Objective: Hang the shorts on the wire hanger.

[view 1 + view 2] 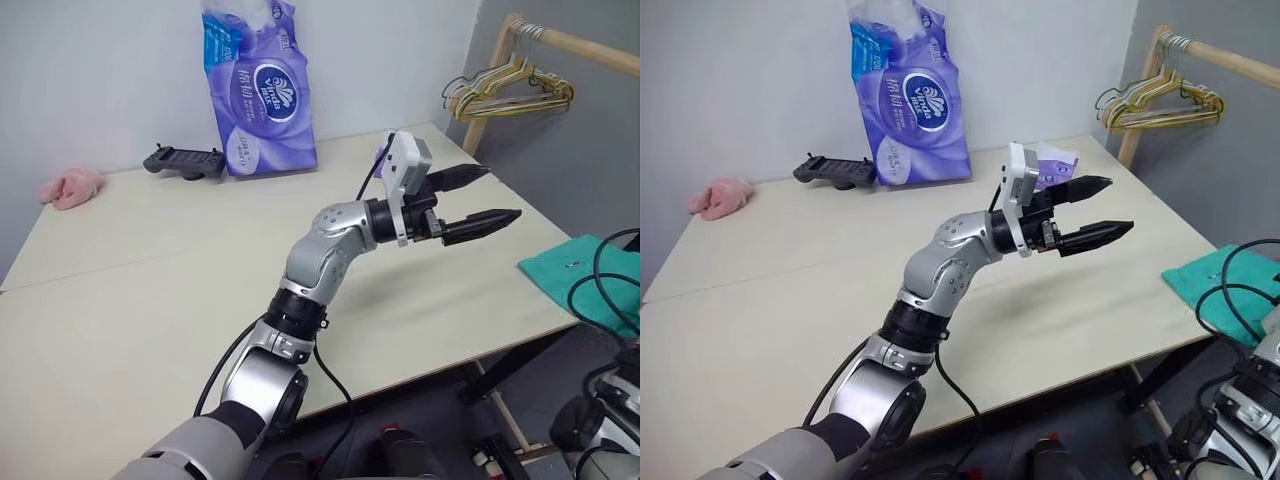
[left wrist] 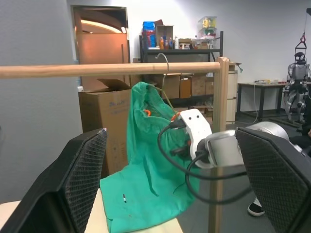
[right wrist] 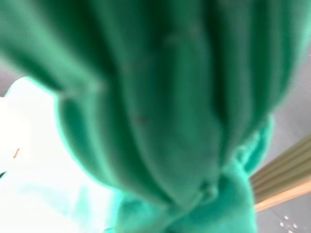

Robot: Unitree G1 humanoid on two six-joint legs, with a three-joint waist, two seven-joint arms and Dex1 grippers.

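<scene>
The teal-green shorts point(image 2: 146, 160) hang bunched below a wooden rail point(image 2: 97, 70), their lower part draped over the table's right edge point(image 1: 572, 268). An orange drawstring point(image 2: 146, 112) shows near the top of the bunch. The thin wire hanger's hook point(image 2: 167, 73) rises out of the fabric. My right gripper point(image 2: 177, 132) is shut, its fingers buried in the gathered shorts point(image 3: 160, 121). I cannot tell whether the wire is pinched too. My left gripper point(image 1: 500, 195) is open and holds nothing. It is raised over the table's right side and points at the shorts.
Several pale gold and silver hangers point(image 1: 510, 92) hang on the wooden rack at the back right. On the table's far side stand a purple tissue pack point(image 1: 258, 90), a black controller point(image 1: 184, 160) and a pink cloth point(image 1: 70, 187). Cables point(image 1: 610, 285) loop over the shorts.
</scene>
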